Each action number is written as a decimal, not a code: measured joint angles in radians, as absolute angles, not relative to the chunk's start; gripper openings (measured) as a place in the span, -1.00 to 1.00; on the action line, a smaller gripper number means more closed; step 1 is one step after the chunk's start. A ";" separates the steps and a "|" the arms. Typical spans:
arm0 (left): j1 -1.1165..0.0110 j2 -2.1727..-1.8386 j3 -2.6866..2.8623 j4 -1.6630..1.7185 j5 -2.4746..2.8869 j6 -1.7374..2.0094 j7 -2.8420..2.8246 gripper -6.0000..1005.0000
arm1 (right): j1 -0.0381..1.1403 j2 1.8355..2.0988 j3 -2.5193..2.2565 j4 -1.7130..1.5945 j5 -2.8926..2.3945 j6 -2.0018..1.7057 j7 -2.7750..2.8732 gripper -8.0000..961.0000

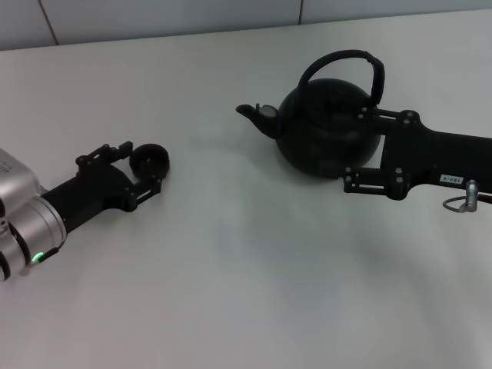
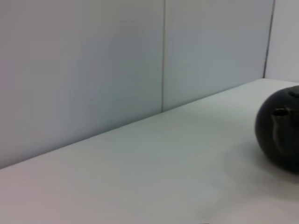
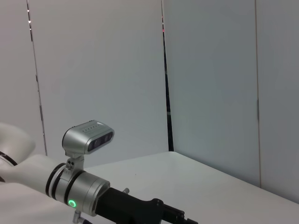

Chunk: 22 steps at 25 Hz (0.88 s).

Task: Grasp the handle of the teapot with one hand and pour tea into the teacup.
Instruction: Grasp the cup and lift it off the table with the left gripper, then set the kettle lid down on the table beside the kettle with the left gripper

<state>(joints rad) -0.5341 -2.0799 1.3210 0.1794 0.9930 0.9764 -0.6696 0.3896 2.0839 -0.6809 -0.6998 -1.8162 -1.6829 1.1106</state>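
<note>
My right gripper (image 1: 367, 146) hovers at the teapot's right side, jaws wide, handle (image 1: 344, 65) ungrasped. My left gripper (image 1: 146, 165) brackets the teacup (image 1: 149, 159), grip unclear. Teapot and teacup well apart; pouring not started.

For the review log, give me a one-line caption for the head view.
Left tool around the teacup; right tool beside the black teapot on the white table.

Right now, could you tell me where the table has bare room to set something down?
Bare: the stretch between teacup and teapot, and the whole near side. Crowded: around the cup, flanked by the left gripper, and the pot, flanked by the right gripper.
</note>
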 joint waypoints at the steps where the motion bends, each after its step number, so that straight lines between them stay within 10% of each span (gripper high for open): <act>1: -0.536 -2.080 1.331 0.180 0.990 0.976 -0.670 0.58 | 0.390 2.084 -0.681 -0.700 -1.816 -1.683 1.111 0.52; 22: -0.538 -2.080 1.396 0.226 0.989 0.980 -0.728 0.37 | 0.393 2.082 -0.679 -0.699 -1.816 -1.675 1.111 0.52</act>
<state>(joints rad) -0.5384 -2.0799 1.3955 0.2264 0.9888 0.9804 -0.7284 0.3926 2.0815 -0.6794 -0.6994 -1.8162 -1.6750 1.1106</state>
